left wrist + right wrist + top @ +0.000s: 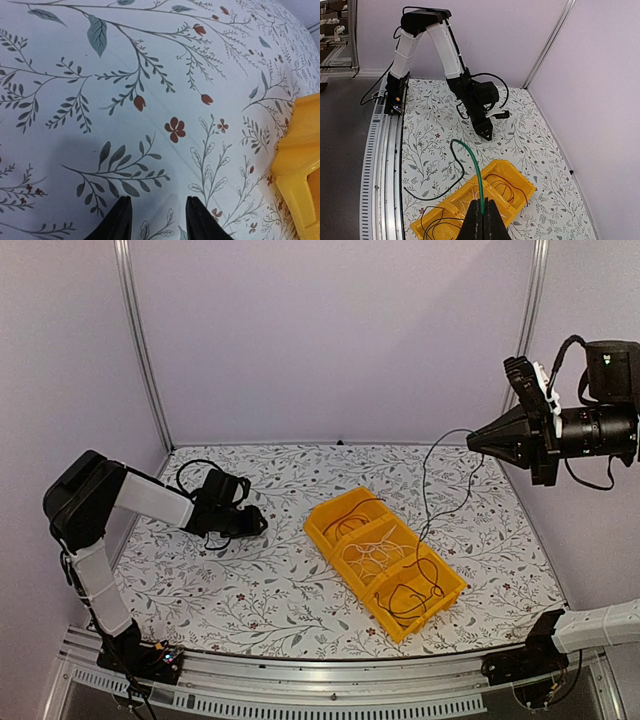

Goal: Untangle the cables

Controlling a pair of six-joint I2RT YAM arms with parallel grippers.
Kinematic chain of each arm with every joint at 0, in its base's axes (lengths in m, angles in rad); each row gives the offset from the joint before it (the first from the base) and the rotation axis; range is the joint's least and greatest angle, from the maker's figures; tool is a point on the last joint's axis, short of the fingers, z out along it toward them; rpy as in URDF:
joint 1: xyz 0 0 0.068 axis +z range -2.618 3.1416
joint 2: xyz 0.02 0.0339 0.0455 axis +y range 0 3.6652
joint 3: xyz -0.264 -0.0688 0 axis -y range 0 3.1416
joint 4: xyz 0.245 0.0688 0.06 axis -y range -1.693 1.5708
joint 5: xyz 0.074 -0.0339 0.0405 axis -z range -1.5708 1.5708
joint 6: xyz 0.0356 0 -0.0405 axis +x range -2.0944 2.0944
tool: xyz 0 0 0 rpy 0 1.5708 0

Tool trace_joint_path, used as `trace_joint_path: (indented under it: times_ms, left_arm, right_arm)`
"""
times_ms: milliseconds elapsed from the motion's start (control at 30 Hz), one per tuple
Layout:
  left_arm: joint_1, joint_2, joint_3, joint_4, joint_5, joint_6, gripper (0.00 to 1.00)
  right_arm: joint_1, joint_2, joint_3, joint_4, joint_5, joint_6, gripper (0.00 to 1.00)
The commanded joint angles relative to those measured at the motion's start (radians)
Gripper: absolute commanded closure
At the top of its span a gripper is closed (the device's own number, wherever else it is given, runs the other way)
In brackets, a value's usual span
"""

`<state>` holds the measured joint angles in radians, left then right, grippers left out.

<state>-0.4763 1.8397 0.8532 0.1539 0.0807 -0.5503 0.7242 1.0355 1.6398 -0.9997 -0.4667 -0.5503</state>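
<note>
Right gripper point(472, 442) is hanging high at 2 o'clock from the yellow plastic three-compartment bin point(318, 533), pinching shut on a thin dark-green cable point(477, 172) that is looping off its tips and trailing down towards the bin. Inside, a reddish-brown cable point(352, 508) is coiling in the 11 o'clock compartment, a white cable point(372, 552) in the middle, a black cable point(412, 598) at 5 o'clock. Left gripper point(157, 220) is sitting low over the floral-print table point(250, 590) at 9 o'clock, standing open, gripping nothing.
</note>
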Motion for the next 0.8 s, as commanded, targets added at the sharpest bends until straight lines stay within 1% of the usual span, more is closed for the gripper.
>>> trace_joint_path:
  times_ms: [0,100,233,533,633,767]
  left_arm:
    - [0.007,0.019,-0.039,-0.042,0.011,-0.009,0.64]
    - [0.007,0.014,-0.045,-0.045,0.009,-0.007,0.64]
    - [0.008,0.013,-0.047,-0.045,0.008,-0.011,0.63]
    - [0.007,-0.002,-0.066,-0.042,0.007,-0.018,0.64]
    - [0.008,-0.006,-0.08,-0.04,0.005,-0.019,0.63]
    - [0.007,-0.016,-0.101,-0.028,0.007,-0.028,0.63]
  right_arm:
    - [-0.002,-0.028,-0.028,-0.026,-0.017,-0.002,1.0]
    - [-0.002,-0.032,-0.03,-0.04,-0.017,-0.008,1.0]
    - [-0.002,-0.042,-0.077,-0.028,-0.003,-0.008,1.0]
    - [-0.002,-0.093,-0.309,0.132,0.154,0.055,1.0]
    - [-0.002,-0.1,-0.389,0.172,0.18,0.053,1.0]
    - [-0.002,-0.108,-0.497,0.199,0.178,0.007,1.0]
